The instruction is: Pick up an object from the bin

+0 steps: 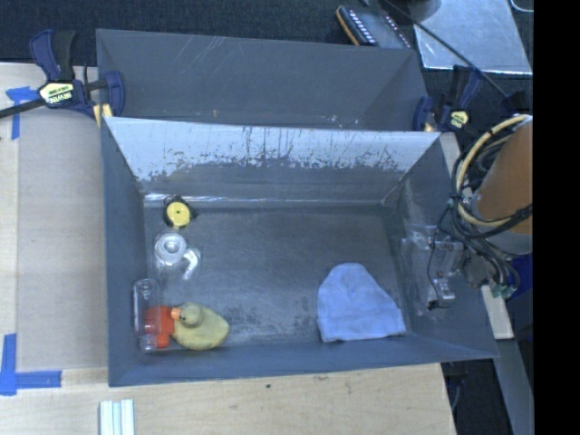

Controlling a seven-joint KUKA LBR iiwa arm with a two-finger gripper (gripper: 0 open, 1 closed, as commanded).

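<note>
I'm seeing the gripper (441,284) hanging by the bin (272,161) wall, can't tell if open or closed. The blue cloth (358,304) is lying just view-left of it, long axis near-to-far, rounded end pointing far.

You can't make out the gripper (441,279) cleanly: it's grey against the bin's (272,367) right wall. The arm is cut off at the right edge. The cloth (358,304) at the front right corner hides the floor under it. The clear tube (144,308) at the front left corner can be made out. The duck (203,327) overlaps the orange piece (160,325).

Yellow duck (201,327) (front-left corner), orange piece (160,324) touching it, clear cup (170,250), yellow disc (178,213)
</note>
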